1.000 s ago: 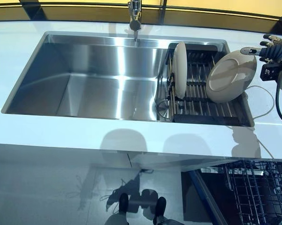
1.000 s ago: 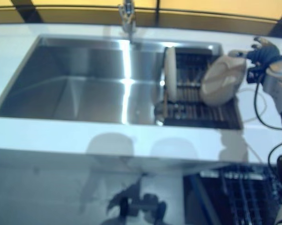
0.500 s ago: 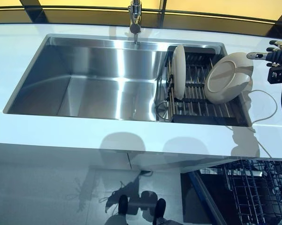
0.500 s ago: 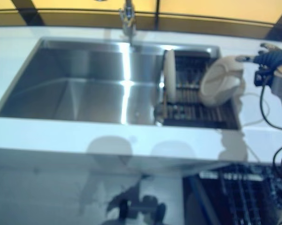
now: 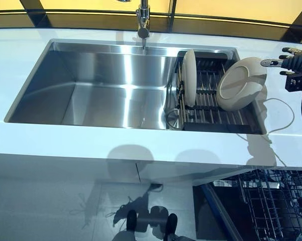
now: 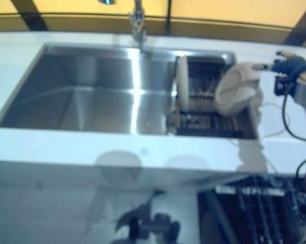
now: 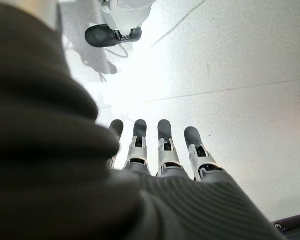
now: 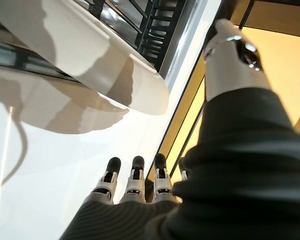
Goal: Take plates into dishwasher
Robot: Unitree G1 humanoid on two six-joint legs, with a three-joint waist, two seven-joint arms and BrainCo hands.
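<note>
Two cream plates sit in the dark drying rack at the sink's right end. One plate stands upright on edge. The other, tilted plate leans against the rack's right side. My right hand hovers over the counter just right of the tilted plate, fingers straight and open, with its thumb tip at the plate's upper rim. In the right wrist view the tilted plate lies beyond the straight fingers, apart from them. My left hand shows only in its wrist view, open over the floor.
A steel sink with a faucet is set in the white counter. The pulled-out dishwasher rack of dark wire shows below the counter at lower right. A thin cable loops on the counter beside the drying rack.
The camera has shifted slightly. The right hand stays beside the tilted plate's rim with hardly any movement, and both plates keep their places in the rack.
</note>
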